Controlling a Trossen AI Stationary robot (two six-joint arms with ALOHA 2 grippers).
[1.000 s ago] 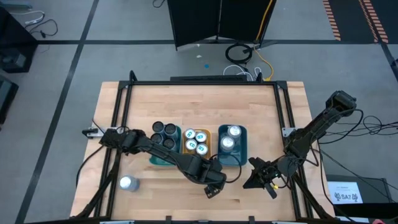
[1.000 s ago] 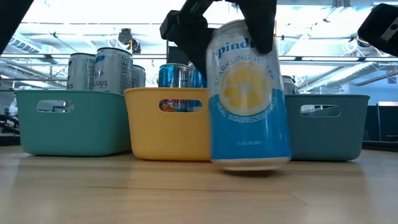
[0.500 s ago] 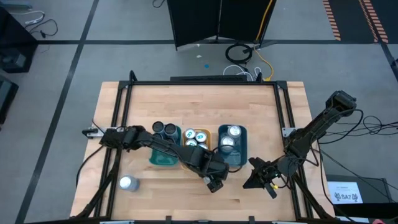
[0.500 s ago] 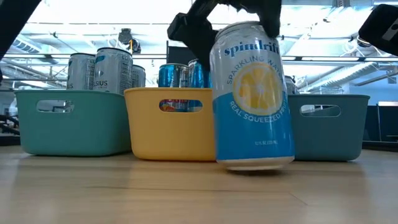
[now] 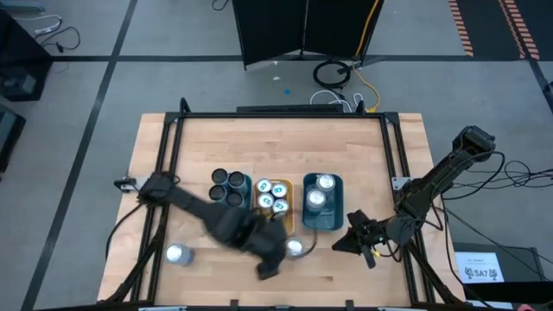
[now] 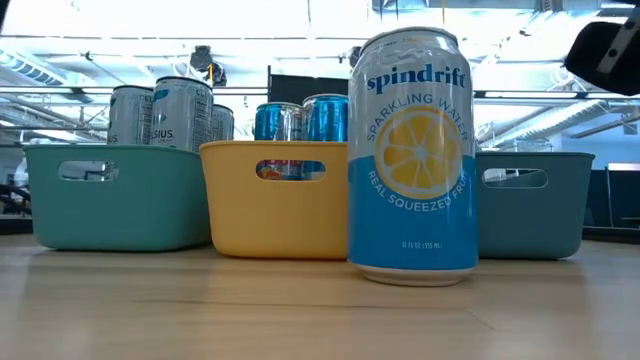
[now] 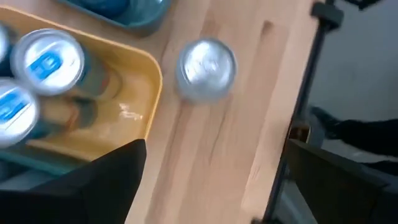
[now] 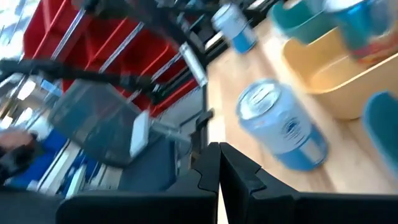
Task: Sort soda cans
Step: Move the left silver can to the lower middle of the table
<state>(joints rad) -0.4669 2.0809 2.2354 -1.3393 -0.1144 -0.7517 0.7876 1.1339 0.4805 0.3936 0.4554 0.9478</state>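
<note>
A Spindrift can (image 6: 412, 158) stands upright and free on the table (image 5: 346, 147), just beside the front edge of the yellow tray (image 6: 272, 210). In the left wrist view it is seen ahead of the left gripper (image 5: 268, 269) and clear of both parted fingers, so nothing is grasped. The right gripper (image 5: 369, 257) is held near the table's right edge, its fingers pressed together, the can well ahead of them and unheld. A second loose can (image 5: 178, 254) is placed well apart, behind the left jaws, near the left edge.

Risk, as judged: the standing can may be clipped and toppled by the left arm swinging close by, and could then roll off the near edge. A grip taken off-centre could also push it against the tray, where it is not sorted
</note>
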